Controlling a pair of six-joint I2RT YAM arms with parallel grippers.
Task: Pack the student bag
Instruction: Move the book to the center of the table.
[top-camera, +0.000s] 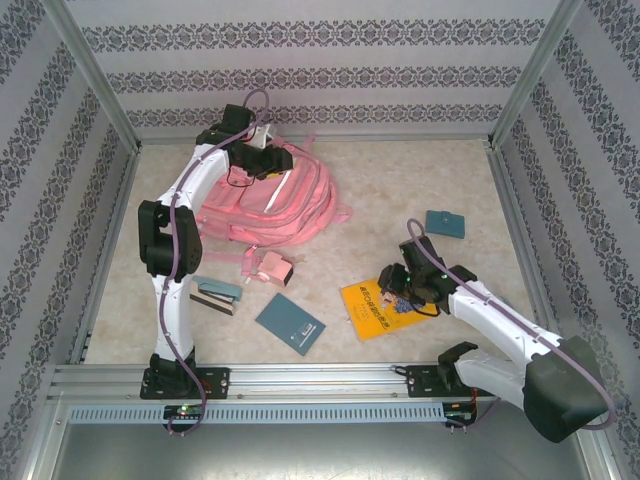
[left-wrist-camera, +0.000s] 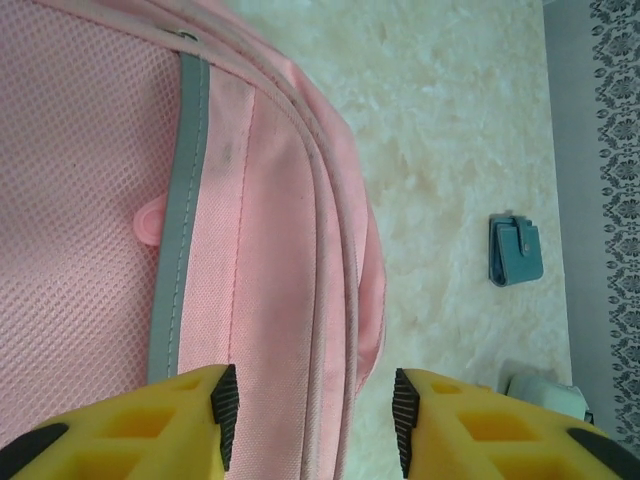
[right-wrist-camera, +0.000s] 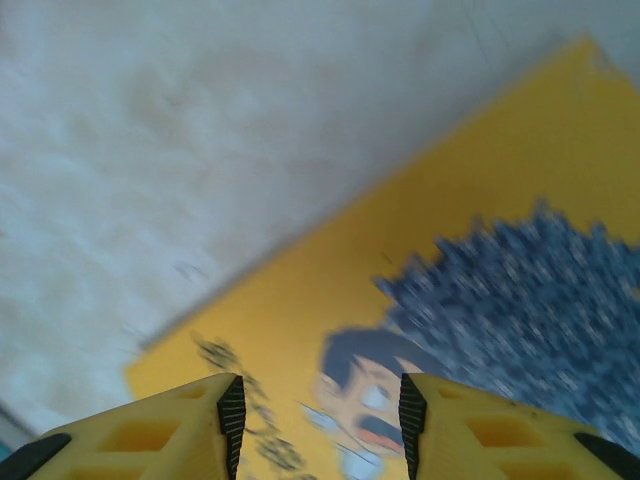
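Pink fabric marks the student bag (top-camera: 290, 200), which is laid flat at the far left of the desk (top-camera: 400, 180). Soft, floppy handling is to be expected, so a seam or strap is best pinched. The left end effector (left-wrist-camera: 312, 415) is poised partly open over its zipped edge, gripping nothing. The right end effector (right-wrist-camera: 318, 420) is likewise parted and empty above a yellow book (right-wrist-camera: 300, 300).

The left arm (top-camera: 185, 215) is raised from its base and stretched far forward, the forearm bent to the right, with the left gripper (top-camera: 262, 148) pointed downward. Its yellow fingers (left-wrist-camera: 180, 420) are spread apart, and nothing is clamped between them. The right arm (top-camera: 500, 330) is folded low and reached leftward. The right gripper (top-camera: 392, 285) is angled down, its fingers (right-wrist-camera: 470, 430) likewise parted, with a clear gap between them.
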